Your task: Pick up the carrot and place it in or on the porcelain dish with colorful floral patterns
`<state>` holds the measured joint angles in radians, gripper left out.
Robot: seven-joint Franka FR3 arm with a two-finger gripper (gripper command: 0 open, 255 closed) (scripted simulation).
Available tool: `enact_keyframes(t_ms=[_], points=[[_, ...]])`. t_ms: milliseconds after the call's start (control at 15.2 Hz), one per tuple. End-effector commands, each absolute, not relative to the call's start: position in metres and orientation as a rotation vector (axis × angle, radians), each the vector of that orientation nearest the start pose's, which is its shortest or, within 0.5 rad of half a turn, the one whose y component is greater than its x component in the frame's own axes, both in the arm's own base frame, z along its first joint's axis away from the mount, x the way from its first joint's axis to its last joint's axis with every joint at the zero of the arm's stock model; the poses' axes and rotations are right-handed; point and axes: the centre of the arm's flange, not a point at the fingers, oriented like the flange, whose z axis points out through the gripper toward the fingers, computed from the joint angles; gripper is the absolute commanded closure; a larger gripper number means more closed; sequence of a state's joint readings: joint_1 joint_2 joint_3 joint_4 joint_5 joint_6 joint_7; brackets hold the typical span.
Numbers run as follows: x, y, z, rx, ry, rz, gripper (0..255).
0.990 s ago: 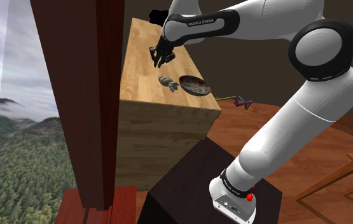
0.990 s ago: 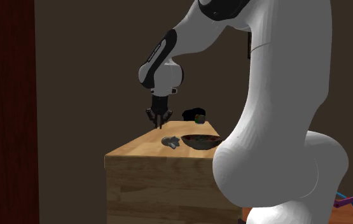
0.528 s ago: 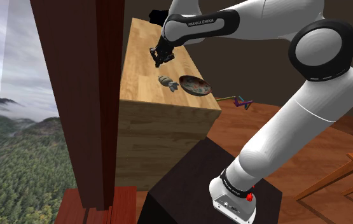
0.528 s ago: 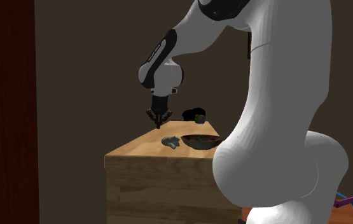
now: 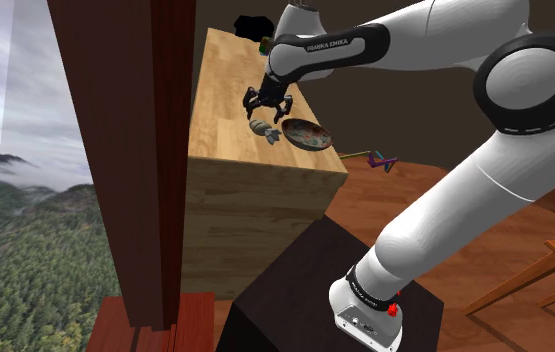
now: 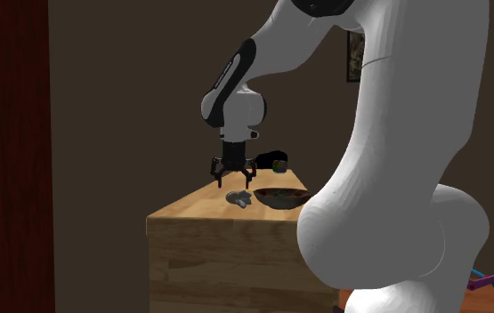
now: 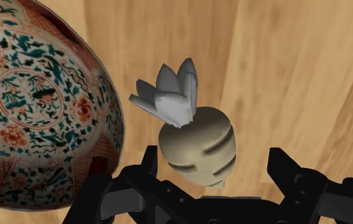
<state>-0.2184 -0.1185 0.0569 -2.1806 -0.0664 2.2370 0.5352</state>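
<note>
White arm [image 5: 425, 35] lettered FRANKA EMIKA; end effector [image 7: 214, 167] wide open, empty, above pale carrot [image 7: 197, 143].

We count 1 carrot [image 7: 197, 149], pale & stubby w/ a grey leaf tuft. 1 dish [image 7: 41, 108] w/ a floral pattern in red, teal & white. 1 wooden counter [image 5: 225, 110] under both. 1 black obj. [image 5: 253, 24] & 1 small multicoloured cube at the counter's far end. 1 purple-and-orange item [image 5: 381, 159] on the floor. 1 framed pic [image 6: 353, 55] on the wall. 1 white arm [image 5: 505, 200], 1 gripper [image 5: 267, 108] w/ 2 fingers [image 7: 283, 165], 1 dark stand [image 5: 295, 290].
</note>
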Motion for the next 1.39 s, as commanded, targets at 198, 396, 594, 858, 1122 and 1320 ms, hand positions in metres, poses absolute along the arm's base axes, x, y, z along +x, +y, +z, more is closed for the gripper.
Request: enact_keyframes(t_ms=[198,396,594,858,1122,1320], points=[[0.513,-0.090,0.433,-2.985,1.046,-0.250,0],[0.515,-0.091,0.418,-2.985,1.046,-0.250,0],[0.516,-0.091,0.415,-2.985,1.046,-0.250,0],[0.516,-0.091,0.415,-2.985,1.046,-0.250,0],[0.516,-0.091,0.415,-2.985,1.046,-0.250,255],[0.516,-0.091,0.415,-2.985,1.046,-0.250,255]])
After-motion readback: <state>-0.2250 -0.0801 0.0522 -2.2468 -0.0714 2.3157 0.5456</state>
